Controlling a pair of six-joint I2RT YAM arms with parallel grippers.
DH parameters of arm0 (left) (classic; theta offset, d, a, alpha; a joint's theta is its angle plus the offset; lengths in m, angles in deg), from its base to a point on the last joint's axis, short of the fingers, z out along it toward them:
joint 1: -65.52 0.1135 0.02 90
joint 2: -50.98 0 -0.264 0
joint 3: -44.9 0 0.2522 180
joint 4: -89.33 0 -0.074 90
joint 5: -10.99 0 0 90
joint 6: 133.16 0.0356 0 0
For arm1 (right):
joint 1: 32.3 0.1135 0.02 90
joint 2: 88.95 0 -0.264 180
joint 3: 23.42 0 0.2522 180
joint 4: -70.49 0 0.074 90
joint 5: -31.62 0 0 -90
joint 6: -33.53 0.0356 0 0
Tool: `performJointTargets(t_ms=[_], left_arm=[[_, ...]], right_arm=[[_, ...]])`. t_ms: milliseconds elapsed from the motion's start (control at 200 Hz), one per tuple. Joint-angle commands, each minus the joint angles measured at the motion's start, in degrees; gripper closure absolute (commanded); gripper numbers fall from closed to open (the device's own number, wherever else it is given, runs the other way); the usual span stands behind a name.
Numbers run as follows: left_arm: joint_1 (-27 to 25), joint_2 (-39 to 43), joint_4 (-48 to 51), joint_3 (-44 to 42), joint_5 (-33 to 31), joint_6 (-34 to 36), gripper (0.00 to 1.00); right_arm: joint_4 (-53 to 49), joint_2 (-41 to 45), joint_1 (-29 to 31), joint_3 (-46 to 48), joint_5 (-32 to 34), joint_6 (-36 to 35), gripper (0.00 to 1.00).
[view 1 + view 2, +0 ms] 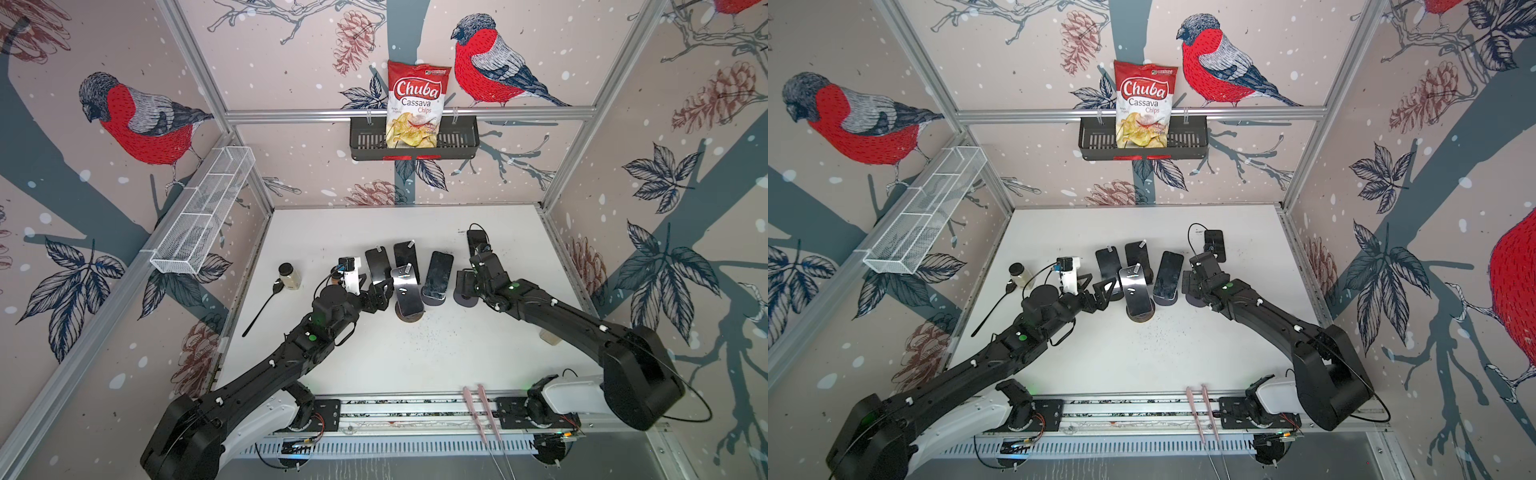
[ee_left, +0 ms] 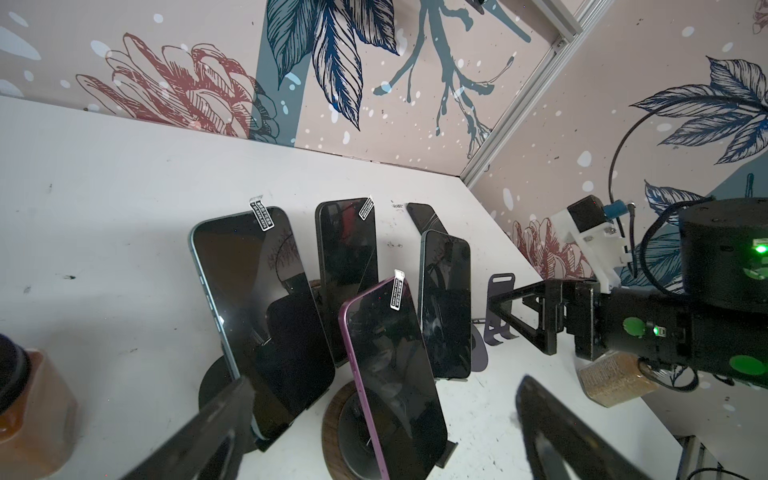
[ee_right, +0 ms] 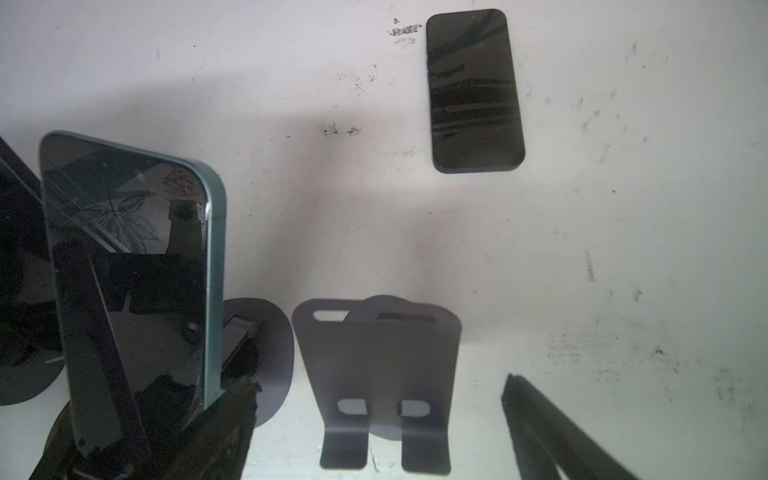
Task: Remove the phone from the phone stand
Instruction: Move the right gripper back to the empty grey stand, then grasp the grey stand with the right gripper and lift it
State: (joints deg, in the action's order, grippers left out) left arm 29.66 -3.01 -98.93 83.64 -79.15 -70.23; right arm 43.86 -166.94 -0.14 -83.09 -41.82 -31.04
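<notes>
White table (image 1: pixel 415 357) bears phone stands (image 3: pixel 376 374), flat phone (image 3: pixel 473 89), jar (image 1: pixel 289 276), spoon (image 1: pixel 262 309)

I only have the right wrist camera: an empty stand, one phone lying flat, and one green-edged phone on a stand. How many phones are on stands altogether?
Observer: Four are propped up. The left wrist view shows a green phone on the far side from you, a black phone, a purple phone and your green-edged phone.
Operator: And where is the left hand?
Observer: The left hand is open and empty, raised just beside that far green phone.
</notes>
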Motion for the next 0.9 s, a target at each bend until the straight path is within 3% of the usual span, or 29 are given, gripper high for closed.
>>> performJointTargets(t_ms=[0, 345, 691, 891], left_arm=[[0.0, 0.1, -2.5, -0.2, -0.1, 0.0, 0.03], [0.0, -0.8, -4.4, -0.3, 0.9, -0.3, 0.03], [0.0, 0.1, -6.4, -1.4, 1.2, -0.3, 0.03], [0.0, 0.1, -5.8, -1.4, 1.6, 0.1, 0.03]], right_arm=[[2.1, -0.7, 0.0, -0.3, 2.3, 0.5, 0.08], [2.1, -4.6, 0.2, -2.0, 2.9, 1.0, 0.18], [2.4, -4.8, 0.6, -1.6, 4.1, 1.8, 0.46], [1.5, -4.2, 0.7, -1.8, 5.3, 1.4, 0.47]])
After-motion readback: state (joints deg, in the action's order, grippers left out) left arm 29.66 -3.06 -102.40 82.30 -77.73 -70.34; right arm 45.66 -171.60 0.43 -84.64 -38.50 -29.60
